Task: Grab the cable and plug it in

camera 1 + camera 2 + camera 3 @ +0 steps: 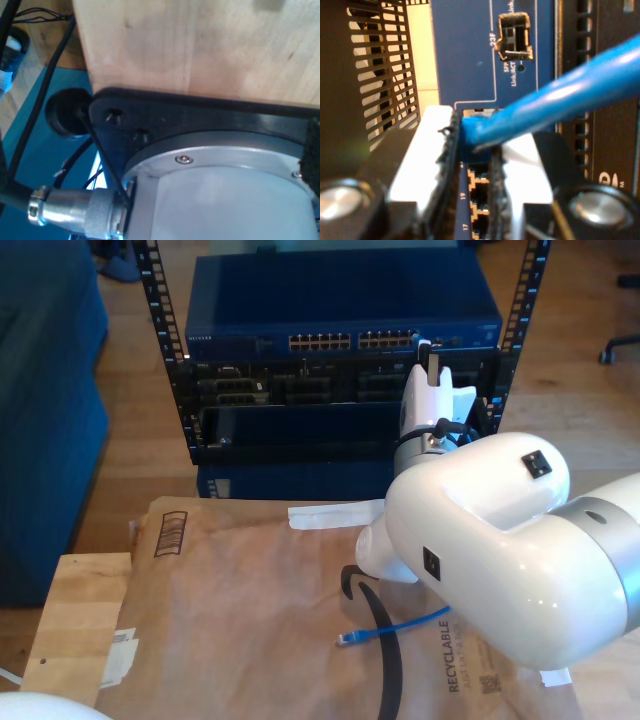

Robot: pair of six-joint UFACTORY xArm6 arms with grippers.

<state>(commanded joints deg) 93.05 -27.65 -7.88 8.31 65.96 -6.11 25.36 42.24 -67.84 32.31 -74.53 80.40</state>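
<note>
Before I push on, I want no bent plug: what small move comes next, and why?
Probably ease my second gripper slowly straight toward the blue switch. Its jaws are shut on the cable, whose end sits close before the port row, though the plug tip is hidden, so alignment is unsure.

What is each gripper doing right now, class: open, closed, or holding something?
My first gripper: open.
My second gripper: closed on the cable, right at the blue switch's ports.
</note>
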